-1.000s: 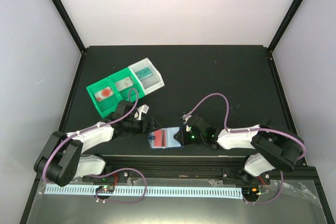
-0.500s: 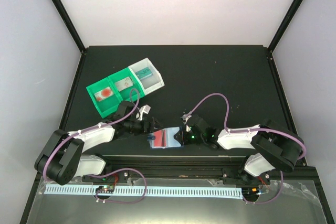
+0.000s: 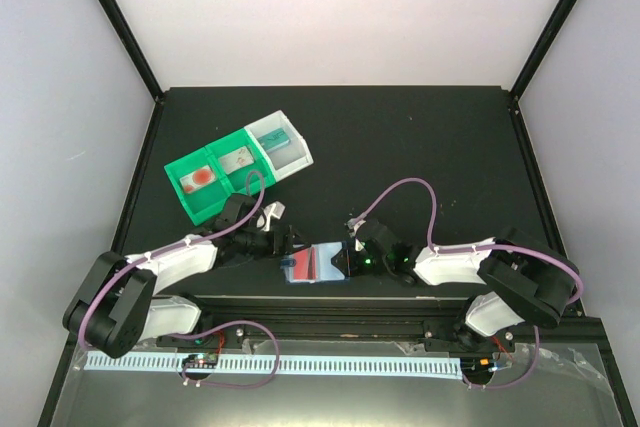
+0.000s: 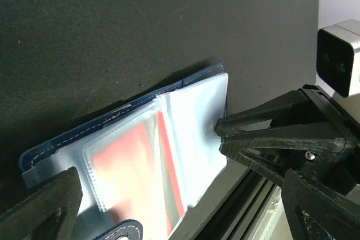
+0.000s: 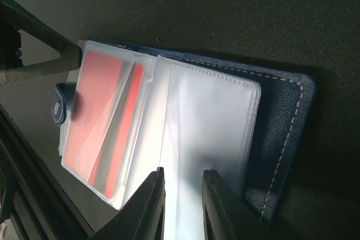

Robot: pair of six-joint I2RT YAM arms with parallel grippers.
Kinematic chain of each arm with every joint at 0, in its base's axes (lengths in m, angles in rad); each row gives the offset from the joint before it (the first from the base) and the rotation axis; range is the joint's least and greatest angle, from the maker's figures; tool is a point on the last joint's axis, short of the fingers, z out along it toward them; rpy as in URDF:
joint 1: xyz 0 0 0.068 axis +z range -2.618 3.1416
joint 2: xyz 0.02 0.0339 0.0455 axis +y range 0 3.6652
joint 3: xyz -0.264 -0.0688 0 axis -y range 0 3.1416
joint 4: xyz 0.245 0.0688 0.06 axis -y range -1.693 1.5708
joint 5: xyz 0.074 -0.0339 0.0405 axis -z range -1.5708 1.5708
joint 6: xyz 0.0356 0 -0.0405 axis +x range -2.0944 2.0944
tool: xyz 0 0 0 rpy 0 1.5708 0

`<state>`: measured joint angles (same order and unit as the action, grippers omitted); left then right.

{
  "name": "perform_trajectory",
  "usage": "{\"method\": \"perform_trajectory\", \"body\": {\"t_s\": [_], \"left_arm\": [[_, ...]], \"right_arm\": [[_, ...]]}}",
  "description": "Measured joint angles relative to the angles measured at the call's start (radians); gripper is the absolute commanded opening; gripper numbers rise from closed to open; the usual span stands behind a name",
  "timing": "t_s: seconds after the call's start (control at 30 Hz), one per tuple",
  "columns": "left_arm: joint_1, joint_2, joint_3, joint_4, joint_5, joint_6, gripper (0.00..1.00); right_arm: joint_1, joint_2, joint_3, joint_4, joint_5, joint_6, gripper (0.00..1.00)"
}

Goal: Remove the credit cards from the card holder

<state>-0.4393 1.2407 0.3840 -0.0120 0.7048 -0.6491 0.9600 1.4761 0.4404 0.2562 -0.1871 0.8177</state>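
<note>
Reaching low inward, right gripper [image 3: 346, 261] rests on card holder [image 3: 315, 266], left gripper [image 3: 289, 251] straddles it.

- The card holder [image 3: 318, 263] lies open on the table [image 3: 420, 147], close to its near edge.
- A credit card [image 5: 98, 111] sits in a pocket in the card holder's left half.
- The left gripper [image 4: 180, 184] is at the card holder's left end, one finger on each side of it.
- The right gripper [image 5: 183, 178] is at its right end, fingertips resting on the inner leaves.
- The tray [image 3: 176, 187] lies behind and left of the card holder, well apart.
- More cards [image 3: 201, 177] lie in the tray's compartments.
</note>
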Motion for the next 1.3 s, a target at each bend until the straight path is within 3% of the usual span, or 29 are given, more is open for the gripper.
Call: {"method": "perform_trajectory", "body": {"t_s": [0.87,1.2,1.3], "left_arm": [[-0.029,0.064,0.005,0.069,0.022,-0.031,0.96],[-0.061,0.016,0.006,0.081,0.026,-0.069,0.59],[-0.065,0.023,0.007,0.082,0.026,-0.076,0.53]], "right_arm": [[0.0,0.0,-0.004,0.007,-0.006,0.0,0.22],[0.0,-0.019,-0.021,0.013,-0.006,0.0,0.28],[0.0,-0.052,-0.032,-0.006,-0.005,-0.001,0.31]]}}
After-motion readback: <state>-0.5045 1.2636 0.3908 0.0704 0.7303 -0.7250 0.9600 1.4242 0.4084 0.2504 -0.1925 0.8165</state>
